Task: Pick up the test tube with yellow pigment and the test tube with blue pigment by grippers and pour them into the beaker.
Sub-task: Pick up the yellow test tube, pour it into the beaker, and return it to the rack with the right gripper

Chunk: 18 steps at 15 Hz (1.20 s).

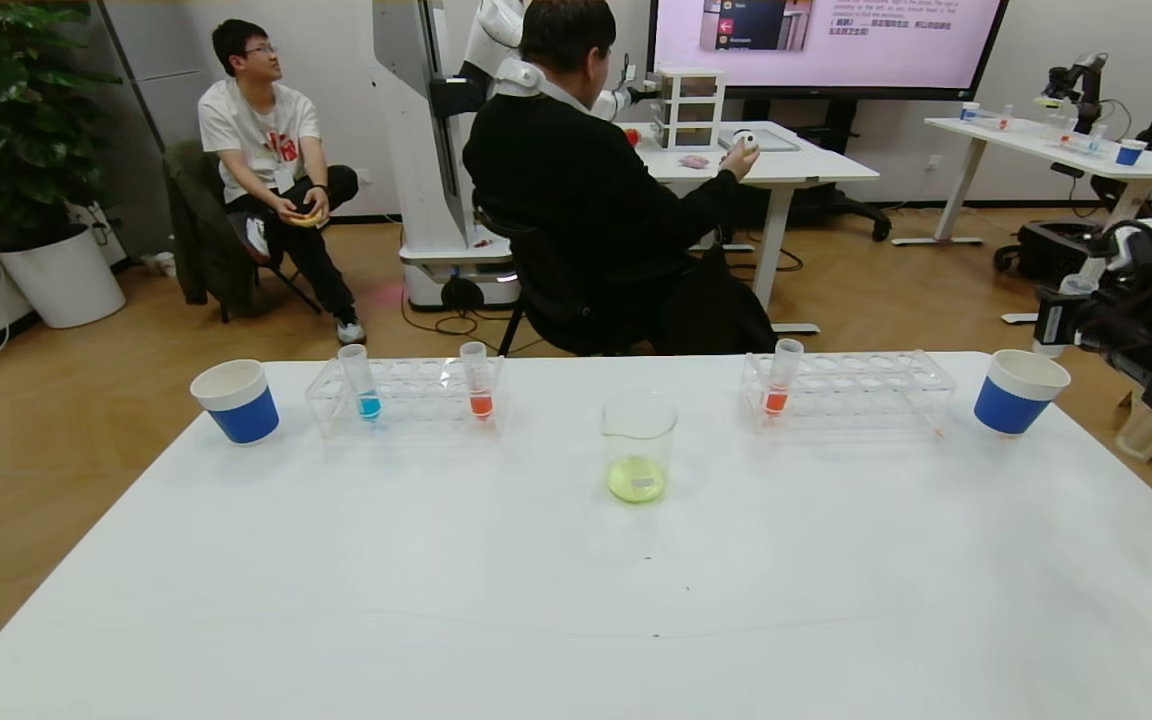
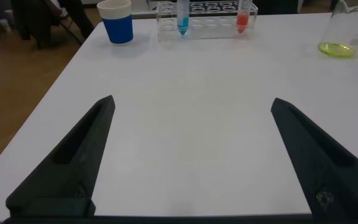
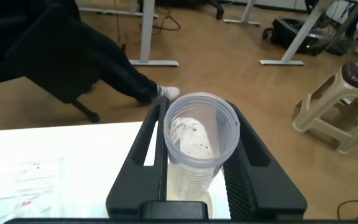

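While the right gripper (image 3: 197,168) clamps a ribbed clear plastic tube (image 3: 199,140), seemingly emptied, off the table's right edge, yellow-green liquid pools in the glass beaker (image 1: 638,445). Cyan-tipped blue tube (image 1: 360,382) stands racked; left gripper (image 2: 191,155) gapes wide.

On the white table (image 1: 576,600) a beaker (image 1: 639,446) with yellow-green liquid stands in the middle. Far left, a rack (image 1: 406,396) holds a blue tube (image 1: 360,381) and an orange tube (image 1: 477,380). Far right, another rack (image 1: 848,388) holds one orange tube. A blue cup (image 1: 236,401) stands at each far end. The right arm (image 1: 1136,310) sits off the table's right edge.
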Tool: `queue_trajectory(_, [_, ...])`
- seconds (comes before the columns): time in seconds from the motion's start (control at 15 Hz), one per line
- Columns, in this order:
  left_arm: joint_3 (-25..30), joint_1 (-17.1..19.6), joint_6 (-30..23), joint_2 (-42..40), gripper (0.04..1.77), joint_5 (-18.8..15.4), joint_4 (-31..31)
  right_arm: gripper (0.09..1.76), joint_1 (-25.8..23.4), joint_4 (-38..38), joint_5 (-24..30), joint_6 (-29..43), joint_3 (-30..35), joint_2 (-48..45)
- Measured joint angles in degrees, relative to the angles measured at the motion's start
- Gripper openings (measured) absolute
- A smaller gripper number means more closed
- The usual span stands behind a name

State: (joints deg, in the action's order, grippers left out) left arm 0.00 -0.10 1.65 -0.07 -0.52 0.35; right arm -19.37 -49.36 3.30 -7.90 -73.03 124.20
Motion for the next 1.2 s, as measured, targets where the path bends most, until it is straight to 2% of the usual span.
queue_trajectory(0.4, [0.0,0.0,0.0,0.0,1.75,0.0,0.0,0.52,-0.1,-0.5,0.3,0.8,-0.1,4.3])
queue_trajectory(0.6, [0.0,0.0,0.0,0.0,1.75,0.0,0.0,0.52,0.0,-0.5,0.3,4.7,0.0,5.2])
queue_trajectory(0.8, [0.0,0.0,0.0,0.0,1.75,0.0,0.0,0.53,0.2,-0.5,0.2,5.0,0.3,5.4])
queue_trajectory(0.87, [0.0,0.0,0.0,0.0,1.75,0.0,0.0,0.63,0.4,-0.5,0.2,5.0,0.4,5.4])
queue_trajectory(0.93, [0.0,0.0,0.0,0.0,1.75,0.0,0.0,0.88,0.5,-0.6,0.2,5.0,0.4,5.4])
queue_trajectory(1.0, [0.0,0.0,0.0,0.0,1.75,0.0,0.0,1.29,0.6,-0.6,0.1,5.0,0.5,5.3])
queue_trajectory(1.07, [0.0,0.0,0.0,0.0,1.75,0.0,0.0,1.57,0.5,-0.7,0.1,4.9,0.5,5.2])
queue_trajectory(1.13, [0.0,0.0,0.0,0.0,1.75,0.0,0.0,1.71,0.6,-0.7,0.1,5.0,0.5,5.1])
queue_trajectory(1.2, [0.0,0.0,0.0,0.0,1.75,0.0,0.0,1.73,0.7,-0.7,0.1,5.0,0.5,5.0])
